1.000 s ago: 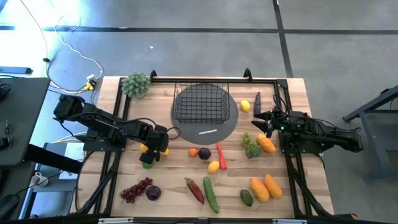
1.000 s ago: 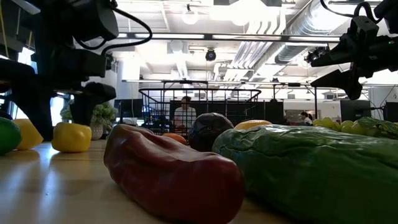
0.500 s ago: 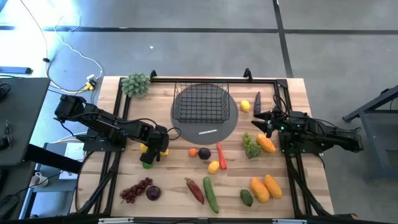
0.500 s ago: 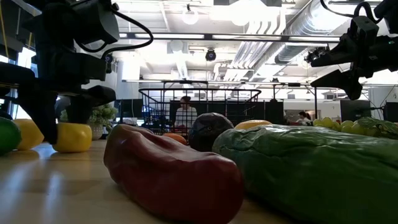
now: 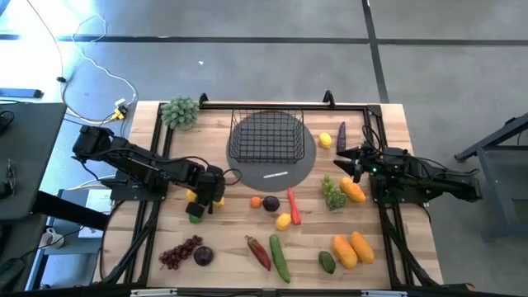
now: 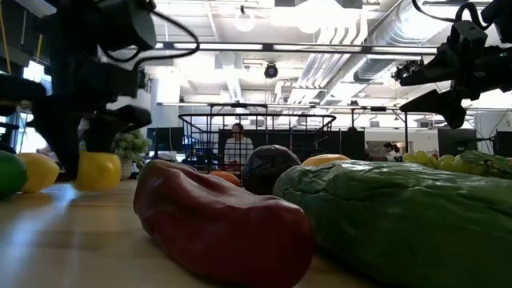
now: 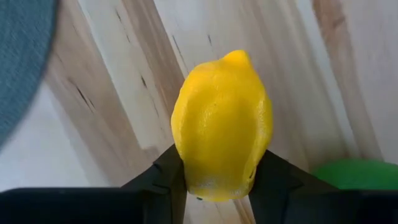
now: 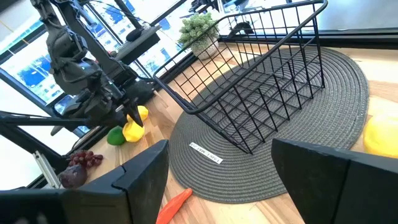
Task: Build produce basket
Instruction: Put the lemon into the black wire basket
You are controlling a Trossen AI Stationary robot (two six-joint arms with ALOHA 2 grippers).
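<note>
High view, left to right. Left gripper (image 5: 206,200) sits left of centre, low over the bench (image 5: 223,247), jaws closed on a yellow lemon (image 7: 222,124). The left wrist view shows the lemon pinched between both dark fingers (image 7: 168,177): pebbled skin, nipple end pointing away, pale wood grain under it. A green fruit (image 5: 195,219) lies just beside the gripper, toward the lower edge of the frame. Purple grapes (image 5: 180,252) lie in the lower left of the bench.

Upper centre: the basket (image 5: 266,136), black wire grid with a thin rim, stands on a grey round mat (image 5: 304,161); nothing shows inside it. Below the mat lie a red chilli (image 5: 293,205) and, lower, a dark green cucumber (image 5: 280,257).

Right of centre: green grapes (image 5: 332,194) touch an orange mango (image 5: 353,191). Right gripper (image 5: 346,158) hovers just above them in the frame, jaws spread wide, holding nothing. Two more orange mangoes (image 5: 353,247) lie lower right.
</note>
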